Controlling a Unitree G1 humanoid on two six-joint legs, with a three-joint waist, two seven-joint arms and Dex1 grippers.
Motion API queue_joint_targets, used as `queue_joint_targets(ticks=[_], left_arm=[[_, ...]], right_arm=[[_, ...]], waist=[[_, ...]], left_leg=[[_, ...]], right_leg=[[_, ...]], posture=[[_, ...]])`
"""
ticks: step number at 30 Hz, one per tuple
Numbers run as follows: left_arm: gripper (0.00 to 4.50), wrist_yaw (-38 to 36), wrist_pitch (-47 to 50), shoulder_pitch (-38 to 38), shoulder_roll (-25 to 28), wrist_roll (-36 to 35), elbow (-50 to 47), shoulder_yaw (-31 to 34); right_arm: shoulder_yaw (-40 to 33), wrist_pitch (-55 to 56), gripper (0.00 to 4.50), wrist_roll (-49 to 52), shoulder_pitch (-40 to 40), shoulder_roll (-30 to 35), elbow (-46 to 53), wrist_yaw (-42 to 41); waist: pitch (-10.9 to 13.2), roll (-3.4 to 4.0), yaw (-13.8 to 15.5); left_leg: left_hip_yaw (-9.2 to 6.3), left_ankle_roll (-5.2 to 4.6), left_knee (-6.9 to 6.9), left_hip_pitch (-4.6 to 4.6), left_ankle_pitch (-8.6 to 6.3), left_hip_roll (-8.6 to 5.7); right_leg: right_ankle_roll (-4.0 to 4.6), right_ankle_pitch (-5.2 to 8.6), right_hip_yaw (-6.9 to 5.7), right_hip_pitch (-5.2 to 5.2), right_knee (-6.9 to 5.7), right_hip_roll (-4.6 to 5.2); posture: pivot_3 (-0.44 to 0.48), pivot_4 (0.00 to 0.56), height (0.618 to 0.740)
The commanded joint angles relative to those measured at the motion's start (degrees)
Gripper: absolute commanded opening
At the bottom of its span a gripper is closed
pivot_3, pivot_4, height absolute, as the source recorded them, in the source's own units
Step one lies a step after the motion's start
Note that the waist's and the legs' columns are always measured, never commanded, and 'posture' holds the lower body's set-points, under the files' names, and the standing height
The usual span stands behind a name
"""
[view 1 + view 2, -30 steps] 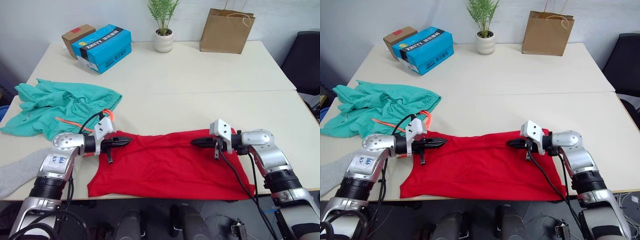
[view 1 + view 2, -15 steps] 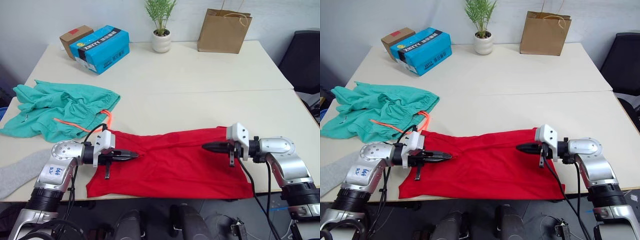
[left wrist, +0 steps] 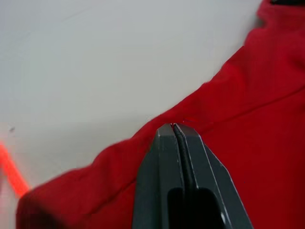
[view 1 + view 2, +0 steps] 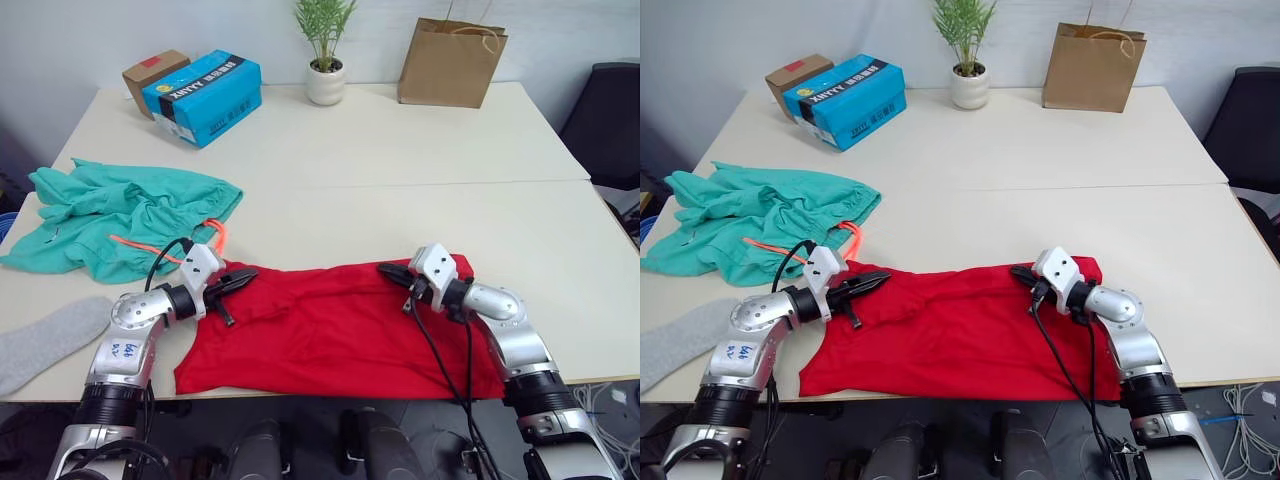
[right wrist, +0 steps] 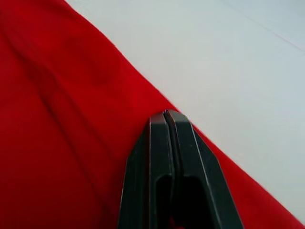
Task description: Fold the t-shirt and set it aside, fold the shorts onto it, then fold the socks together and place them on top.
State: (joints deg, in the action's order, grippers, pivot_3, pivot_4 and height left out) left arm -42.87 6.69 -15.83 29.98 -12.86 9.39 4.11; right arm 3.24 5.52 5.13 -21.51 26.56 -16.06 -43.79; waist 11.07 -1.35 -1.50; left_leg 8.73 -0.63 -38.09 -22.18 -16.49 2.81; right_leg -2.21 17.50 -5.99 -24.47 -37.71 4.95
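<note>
While clamped shut at the far hem, left hand (image 4: 243, 278) and right hand (image 4: 388, 271) each pinch the t-shirt (image 4: 335, 335), likely to control the fold evenly. Lies flat across the table (image 4: 400, 170) near edge; shorts (image 4: 120, 215) beyond, sock (image 4: 45, 340) aside.

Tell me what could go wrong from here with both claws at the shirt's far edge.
Both claws, left and right, look shut at the t-shirt's far edge; whether they grip cloth is unclear, so a fold might slip. The shorts' orange drawstring lies near the left claw and could snag. The shirt's near edge reaches the table's front and might slide off.
</note>
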Motion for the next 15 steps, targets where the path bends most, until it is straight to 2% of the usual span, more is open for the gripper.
queue_joint_targets(ticks=[1, 3, 10, 12, 15], left_arm=[[0.04, 12.0, 5.5, -0.2, -4.5, -1.3, -0.7, 5.5], [0.04, 15.0, 7.5, -0.8, -6.1, -1.6, -0.9, 6.5], [0.04, 15.9, 8.7, -0.9, -6.7, -1.4, -1.2, 5.8], [0.04, 14.3, 5.9, -0.9, -6.9, -2.1, -0.7, 6.2], [0.04, 7.5, 0.5, -0.7, -6.6, -6.7, -2.5, 7.9]], right_arm=[[-6.5, 4.6, 0.0, -1.5, 0.2, 2.9, -7.4, 7.3], [-8.9, 7.2, 0.0, -1.1, 0.2, 4.9, -11.8, 8.9], [-13.9, 13.6, 0.0, 1.0, -2.0, 8.9, -25.6, 9.2], [-15.2, 14.6, 0.0, 2.9, -3.3, 9.1, -26.6, 7.7], [-15.2, 14.9, 0.0, 8.5, -4.3, 7.6, -19.3, 0.9]], waist=[[0.0, -0.02, 0.2], [-0.1, -0.08, 0.4], [-0.1, -0.12, -0.2], [-0.1, -0.12, -0.2], [-0.1, -0.11, -0.1]], left_leg=[[-0.03, -0.01, 0.0, 0.03, 0.0, -0.02], [-0.07, -0.09, 0.0, 0.08, 0.0, -0.11], [-0.08, -0.02, 0.2, 0.61, 0.01, -0.1], [-0.09, 0.01, 0.33, 1.02, -0.04, -0.06], [-0.09, 0.02, 0.35, 0.93, -0.06, -0.07]], right_leg=[[0.0, 0.0, -0.02, 0.04, -0.01, 0.03], [-0.04, -0.02, -0.04, 0.13, -0.01, 0.15], [-0.06, -0.03, -0.11, 0.61, 0.11, 0.1], [-0.06, -0.03, -0.12, 1.05, 0.32, 0.04], [-0.06, -0.03, -0.1, 0.97, 0.33, 0.05]], posture=[[0.0, 0.15, 0.74], [0.0, 0.15, 0.74], [0.0, 0.15, 0.74], [0.0, 0.15, 0.74], [0.0, 0.15, 0.74]])
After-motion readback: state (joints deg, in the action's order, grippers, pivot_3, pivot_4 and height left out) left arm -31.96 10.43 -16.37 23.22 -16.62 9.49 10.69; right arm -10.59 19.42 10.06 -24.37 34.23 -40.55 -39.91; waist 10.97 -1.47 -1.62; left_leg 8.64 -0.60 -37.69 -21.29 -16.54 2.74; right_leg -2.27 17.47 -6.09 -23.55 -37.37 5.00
